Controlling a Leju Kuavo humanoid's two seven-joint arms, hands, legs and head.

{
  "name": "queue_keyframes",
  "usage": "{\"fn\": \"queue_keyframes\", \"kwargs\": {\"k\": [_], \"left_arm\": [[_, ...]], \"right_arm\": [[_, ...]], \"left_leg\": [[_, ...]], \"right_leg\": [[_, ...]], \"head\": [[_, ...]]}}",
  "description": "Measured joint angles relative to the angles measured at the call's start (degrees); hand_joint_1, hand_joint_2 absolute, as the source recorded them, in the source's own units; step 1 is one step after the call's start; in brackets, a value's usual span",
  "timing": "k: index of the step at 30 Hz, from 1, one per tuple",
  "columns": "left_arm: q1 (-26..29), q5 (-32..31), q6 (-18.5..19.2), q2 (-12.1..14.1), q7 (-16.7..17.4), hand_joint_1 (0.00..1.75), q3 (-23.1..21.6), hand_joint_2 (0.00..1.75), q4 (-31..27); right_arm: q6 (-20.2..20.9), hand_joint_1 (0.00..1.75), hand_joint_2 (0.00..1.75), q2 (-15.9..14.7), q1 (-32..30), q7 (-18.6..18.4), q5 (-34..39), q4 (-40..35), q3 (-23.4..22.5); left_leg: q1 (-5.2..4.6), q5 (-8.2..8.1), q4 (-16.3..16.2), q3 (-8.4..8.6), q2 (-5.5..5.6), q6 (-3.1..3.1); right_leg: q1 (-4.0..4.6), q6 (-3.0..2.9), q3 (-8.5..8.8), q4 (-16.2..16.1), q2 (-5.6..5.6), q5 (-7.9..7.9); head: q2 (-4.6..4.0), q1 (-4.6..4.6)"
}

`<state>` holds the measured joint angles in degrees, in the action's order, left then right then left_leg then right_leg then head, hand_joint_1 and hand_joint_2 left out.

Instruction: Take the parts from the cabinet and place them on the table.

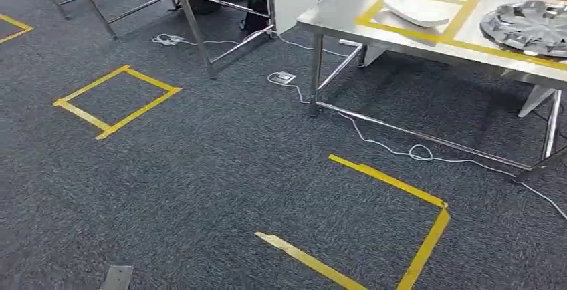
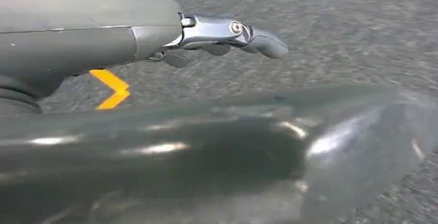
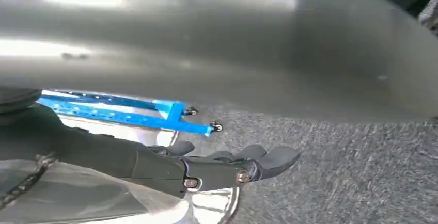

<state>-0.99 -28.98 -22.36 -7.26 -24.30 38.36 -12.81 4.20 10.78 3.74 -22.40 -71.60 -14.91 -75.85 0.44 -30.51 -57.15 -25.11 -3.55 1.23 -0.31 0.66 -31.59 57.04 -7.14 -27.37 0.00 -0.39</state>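
A steel table marked with yellow tape stands at the upper right of the head view. On it lie a white curved part and a round grey part with several raised pieces. In the left wrist view my left hand hangs over dark carpet, fingers stretched out and nothing in them. My right hand also has its fingers extended with nothing plainly between them, above a shiny silver surface that I cannot identify.
Yellow tape outlines mark the carpet at left and in front of the table. A white cable trails under the table. A second steel table's leg stands further back. A blue frame lies beyond my right hand.
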Motion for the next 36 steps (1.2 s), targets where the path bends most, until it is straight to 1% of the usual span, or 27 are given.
{"fn": "queue_keyframes", "kwargs": {"k": [1,3,4,5,6,7,8,9,10,12,14,15,16,19,20,21,22,24,25,26,27,29,30,31,33,35,36], "left_arm": [[0.0,0.0,0.0,0.0,0.0,0.0,0.0,0.0,0.0],[0.1,0.0,0.0,0.0,0.0,0.0,0.1,0.0,0.0],[0.4,0.0,0.0,0.0,0.0,0.0,0.2,0.0,0.0],[0.5,0.0,0.0,-0.1,0.1,0.0,0.3,0.0,0.0],[0.4,0.0,0.0,-0.1,0.2,0.0,0.3,0.0,0.0],[0.3,0.0,0.0,0.0,0.3,0.0,0.4,0.0,0.0],[0.1,-0.2,0.0,0.0,0.3,0.0,0.4,0.0,0.0],[0.1,-0.3,0.3,0.0,0.3,0.0,0.4,0.0,0.0],[0.1,-0.4,0.4,0.0,0.3,0.0,0.4,0.0,0.0],[0.3,-0.5,0.7,0.0,0.1,0.0,0.4,0.0,0.0],[0.2,-0.7,0.8,0.0,-0.3,0.0,0.4,0.0,0.0],[0.2,-0.9,1.0,-0.2,-0.6,0.0,0.4,0.0,0.0],[0.0,-1.0,1.2,-0.1,-0.8,0.0,0.4,0.0,0.0],[0.3,-1.6,1.7,0.0,-1.4,0.0,0.4,0.0,0.0],[0.5,-1.6,1.7,0.3,-1.4,0.0,0.4,0.0,0.0],[0.8,-1.6,1.7,0.2,-1.5,0.0,0.4,0.0,0.0],[0.7,-1.7,1.7,0.2,-1.5,0.0,0.4,0.0,0.1],[0.5,-2.3,1.7,0.1,-1.5,0.0,0.4,0.0,0.0],[0.5,-2.4,1.7,0.1,-1.5,0.0,0.4,0.0,0.0],[0.6,-2.5,1.7,0.1,-1.5,0.0,0.4,0.0,0.0],[0.8,-2.6,1.7,0.1,-1.5,0.0,0.4,0.0,0.0],[0.9,-2.6,1.7,0.2,-1.5,0.0,0.4,0.0,0.1],[0.8,-2.6,1.6,0.1,-1.6,0.0,0.4,0.0,0.0],[0.6,-2.6,1.5,0.1,-1.6,0.0,0.4,0.0,0.1],[0.7,-2.8,1.4,0.1,-1.6,0.0,0.4,0.0,0.1],[0.9,-2.8,1.4,0.1,-1.6,0.0,0.4,0.0,0.1],[1.0,-2.8,1.4,0.0,-1.6,0.0,0.4,0.0,0.1]], "right_arm": [[0.0,0.0,0.0,0.0,0.1,0.0,0.0,0.0,0.0],[0.0,0.0,0.0,0.2,0.3,0.0,0.0,0.0,0.0],[0.0,0.0,0.0,0.2,0.3,0.0,0.0,0.0,0.0],[0.0,0.0,0.0,0.2,0.3,0.1,0.0,0.0,0.0],[-0.1,0.0,0.0,0.2,0.2,0.4,0.0,0.0,0.0],[0.0,0.0,0.0,0.3,-0.1,0.5,0.0,0.0,0.0],[-0.1,0.0,0.0,0.3,-0.3,0.5,0.0,0.0,0.0],[-0.1,0.0,0.0,0.3,-0.4,0.5,0.0,0.0,0.0],[-0.1,0.0,0.0,0.3,-0.3,0.5,0.0,0.0,0.0],[-0.1,0.0,0.0,0.2,-0.3,0.5,-0.1,0.0,0.0],[-0.1,0.0,0.0,0.3,-0.3,0.5,-0.1,0.0,0.0],[-0.1,0.0,0.0,0.2,-0.2,0.5,-0.2,0.0,0.0],[-0.1,0.0,0.0,0.2,-0.2,0.5,-0.2,0.0,0.0],[0.0,0.0,0.0,0.3,-0.1,0.5,-0.4,0.0,0.0],[0.1,0.0,0.0,0.6,-0.2,0.5,-0.4,0.0,0.0],[0.0,0.0,0.0,0.5,-0.1,0.5,-0.4,0.0,0.0],[0.1,0.0,0.0,0.6,-0.3,0.5,-0.5,0.0,0.0],[0.2,0.0,0.0,0.6,-0.9,0.5,-0.6,0.0,0.0],[0.2,0.0,0.0,0.6,-1.0,0.5,-0.7,0.0,0.0],[0.2,0.0,0.0,0.6,-1.0,0.5,-0.7,0.0,0.0],[0.2,0.0,0.0,0.6,-1.0,0.5,-0.8,0.0,0.0],[0.2,0.0,0.0,0.6,-1.0,0.5,-0.9,0.0,0.0],[0.2,0.0,0.0,0.6,-0.9,0.5,-1.0,0.0,0.1],[0.2,0.0,0.0,0.6,-0.9,0.5,-1.2,0.0,0.1],[0.3,0.0,0.0,0.7,-0.8,0.5,-1.4,0.0,0.1],[0.3,0.0,0.0,0.8,-0.5,0.5,-1.5,0.0,0.2],[0.3,0.0,0.0,0.7,-0.5,0.4,-1.6,0.0,0.3]], "left_leg": [[-0.12,-0.44,0.9,0.16,0.17,-0.76],[-0.4,-0.41,1.0,-0.86,1.12,-1.07],[-0.37,0.36,1.4,-1.69,1.63,-1.83],[-0.15,1.17,1.5,-2.25,1.93,-2.45],[-0.2,1.86,1.5,-3.25,2.39,-2.94],[-0.31,2.57,1.4,-4.08,2.96,-3.21],[-0.63,3.44,1.4,-5.22,3.73,-3.45],[-0.95,4.27,1.4,-6.29,4.51,-3.63],[-1.22,5.14,1.3,-7.38,5.15,-3.71],[-1.57,6.59,1.2,-9.45,6.5,-3.69],[-1.77,7.91,1.0,-10.87,7.95,-3.56],[-1.91,8.48,0.8,-11.28,8.38,-3.41],[-2.13,9.09,0.5,-11.49,9.17,-3.3],[-1.9,10.97,1.0,-11.91,11.03,-2.35],[-1.78,10.75,0.6,-12.21,10.51,-2.33],[-2.05,8.18,-0.9,-12.84,7.72,-2.03],[-1.83,4.87,-4.2,-13.91,5.91,-1.61],[-0.99,-0.78,-13.4,-16.4,4.44,-0.64],[-0.53,-1.92,-17.3,-17.18,4.13,-0.18],[-0.09,-1.6,-18.3,-16.71,3.96,0.17],[0.35,-0.43,-16.5,-14.87,3.73,0.52],[0.81,2.97,-7.0,-8.34,2.45,1.01],[0.92,3.76,-2.3,-5.16,0.59,1.05],[0.41,3.11,-0.2,-3.84,-0.98,0.72],[0.02,2.55,0.1,-4.45,-0.13,-0.73],[0.1,2.95,0.5,-4.78,1.24,-1.64],[0.19,3.26,0.8,-4.87,1.65,-2.1]], "right_leg": [[-0.01,0.43,-0.12,-0.1,-0.62,0.46],[-0.18,0.96,-0.61,0.0,-1.55,1.38],[-0.2,1.39,-0.76,0.0,-2.05,1.79],[-0.54,1.9,-1.22,0.6,0.48,0.12],[-0.54,1.97,-1.94,2.7,3.84,-3.51],[-0.51,1.86,-3.02,5.8,5.58,-7.03],[-0.37,1.67,-3.89,10.6,6.57,-10.45],[-0.17,1.29,-4.66,14.7,6.97,-12.07],[0.1,0.9,-4.65,17.0,7.09,-11.83],[0.82,-0.07,-1.5,14.9,7.29,-7.03],[1.28,-1.11,4.84,6.1,9.16,-3.37],[1.49,-1.78,8.64,0.3,11.73,-5.52],[1.09,-1.55,11.63,-4.3,11.84,-6.76],[1.6,-1.87,10.48,-4.3,9.95,-6.3],[0.71,-2.18,10.21,-4.6,8.71,-5.46],[0.89,-2.53,9.8,-4.6,8.13,-5.13],[0.89,-2.76,9.45,-4.5,7.17,-4.81],[0.85,-2.59,8.73,-4.4,5.14,-4.33],[0.74,-2.39,8.26,-4.2,4.2,-4.16],[0.6,-2.25,7.85,-4.0,3.31,-4.08],[0.39,-2.1,7.51,-3.8,2.47,-4.01],[0.07,-1.58,7.29,-3.4,1.19,-4.1],[0.07,-1.21,7.37,-3.3,0.55,-4.3],[0.25,-0.6,7.14,-2.9,0.12,-4.46],[0.33,0.3,7.33,-2.7,-1.07,-4.54],[0.24,1.18,7.77,-2.7,-2.18,-4.64],[0.0,1.49,6.92,-1.7,0.88,-5.87]], "head": [[0.0,0.24],[0.0,0.06],[0.0,0.15],[0.0,0.13],[0.0,0.22],[0.0,0.26],[0.0,0.33],[0.0,0.46],[0.0,0.33],[0.0,0.33],[0.0,0.33],[0.0,0.31],[0.0,0.28],[0.0,0.35],[0.0,0.47],[0.0,0.31],[0.0,-0.29],[0.0,-0.33],[0.0,-0.37],[0.0,-0.35],[0.0,-0.39],[0.0,-0.42],[0.0,-0.39],[0.0,-0.59],[0.0,-0.42],[0.0,-0.39],[0.0,-0.15]]}}
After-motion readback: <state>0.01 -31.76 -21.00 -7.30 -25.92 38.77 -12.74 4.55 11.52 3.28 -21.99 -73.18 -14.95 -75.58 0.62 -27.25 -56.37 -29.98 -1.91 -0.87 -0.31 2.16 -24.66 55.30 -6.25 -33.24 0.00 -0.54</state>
